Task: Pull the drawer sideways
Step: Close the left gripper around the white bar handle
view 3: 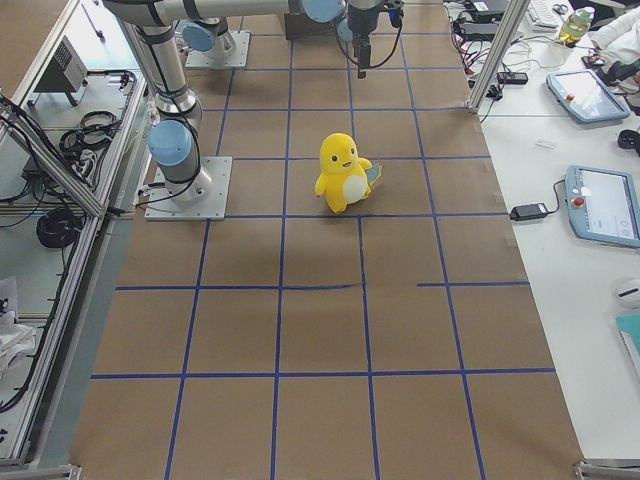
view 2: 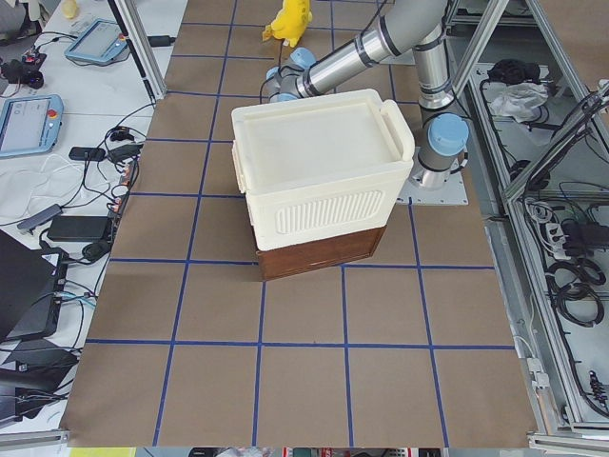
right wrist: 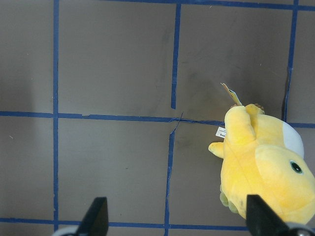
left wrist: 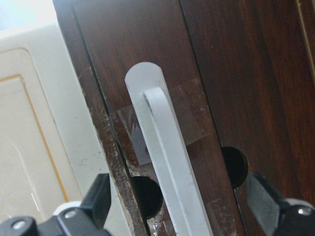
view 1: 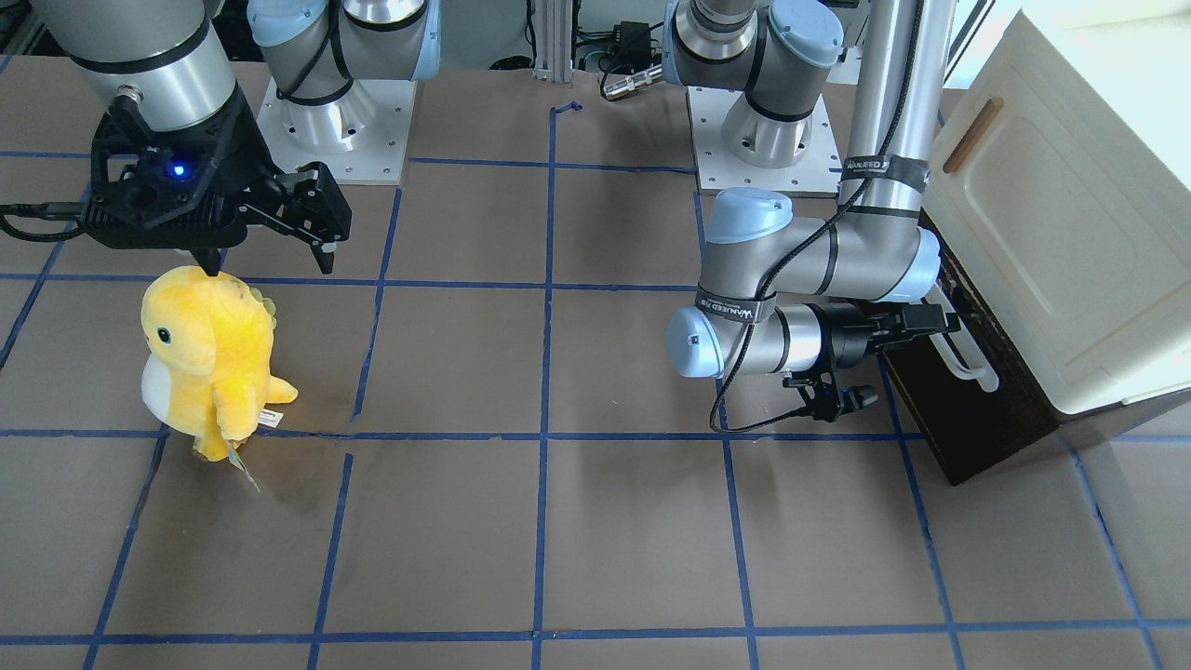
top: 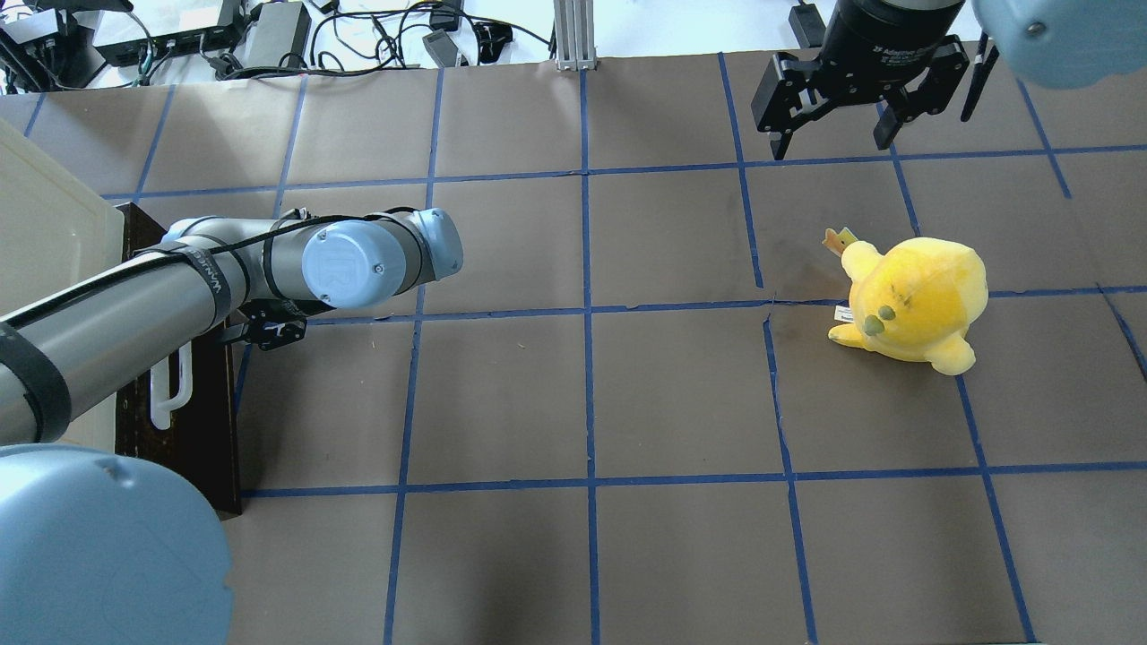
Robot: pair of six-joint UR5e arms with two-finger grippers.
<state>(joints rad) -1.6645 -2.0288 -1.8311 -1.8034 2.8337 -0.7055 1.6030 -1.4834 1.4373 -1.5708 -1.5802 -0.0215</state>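
Brown table (view 1: 633, 540), yellow plush (view 1: 209, 358), dark drawer (view 1: 977, 419)

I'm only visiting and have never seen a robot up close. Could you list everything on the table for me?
Table: one, brown with a blue tape grid, under everything.
Drawer: one, dark brown front, at the table's end on the robot's left, beneath the cabinet.
Bar handle: one, white, on the drawer front.
Cabinet: one, cream, on top of the drawer.
Small handle: one, brown, on the cabinet.
Plush toy: one, yellow, standing on the robot's right side.
Left claw: one, black, open, fingers either side of the bar handle.
Right claw: one, black, open, empty, above the table near the toy.
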